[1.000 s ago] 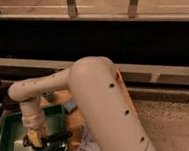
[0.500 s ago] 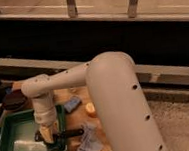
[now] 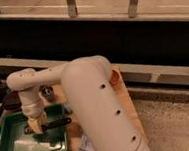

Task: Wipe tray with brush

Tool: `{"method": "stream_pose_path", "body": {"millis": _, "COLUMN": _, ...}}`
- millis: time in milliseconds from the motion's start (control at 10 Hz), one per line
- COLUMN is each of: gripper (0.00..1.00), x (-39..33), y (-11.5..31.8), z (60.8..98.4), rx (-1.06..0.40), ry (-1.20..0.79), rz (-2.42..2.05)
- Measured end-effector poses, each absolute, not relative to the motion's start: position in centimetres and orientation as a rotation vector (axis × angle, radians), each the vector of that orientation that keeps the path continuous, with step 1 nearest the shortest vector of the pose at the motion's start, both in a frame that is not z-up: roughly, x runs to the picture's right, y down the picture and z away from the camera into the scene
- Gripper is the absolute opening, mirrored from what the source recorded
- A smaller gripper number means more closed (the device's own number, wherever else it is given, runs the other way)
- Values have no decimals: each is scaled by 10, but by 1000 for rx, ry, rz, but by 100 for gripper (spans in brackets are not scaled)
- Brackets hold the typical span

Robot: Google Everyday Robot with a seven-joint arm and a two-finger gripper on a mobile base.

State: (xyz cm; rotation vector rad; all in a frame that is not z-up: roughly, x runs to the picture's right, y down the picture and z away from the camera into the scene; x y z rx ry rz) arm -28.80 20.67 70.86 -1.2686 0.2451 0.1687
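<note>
A green tray (image 3: 17,147) lies on the wooden table at the lower left. My gripper (image 3: 35,125) hangs over the tray's upper right part, at the end of the white arm (image 3: 90,100) that reaches in from the right. A brush with a black handle (image 3: 56,123) sticks out to the right from the gripper, low over the tray floor. The brush head is hidden under the gripper.
A small dark cup (image 3: 47,92) stands behind the tray. An orange object (image 3: 115,77) shows at the table's far right edge behind the arm. A bluish cloth (image 3: 86,146) lies right of the tray. A dark counter wall and railing run behind the table.
The arm has swung, and the gripper with the brush has shifted to the left over the tray. The tray still sits lower left.
</note>
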Motion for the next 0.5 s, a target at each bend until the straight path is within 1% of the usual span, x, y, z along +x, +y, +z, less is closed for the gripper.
{"method": "stream_pose_path", "body": {"millis": 200, "gripper": 9, "x": -311, "y": 207, "z": 710, "rx": -1278, "ry": 219, "rz": 132}}
{"method": "stream_pose_path", "body": {"millis": 500, "gripper": 9, "x": -309, "y": 206, "z": 711, "rx": -1279, "ry": 221, "rz": 135}}
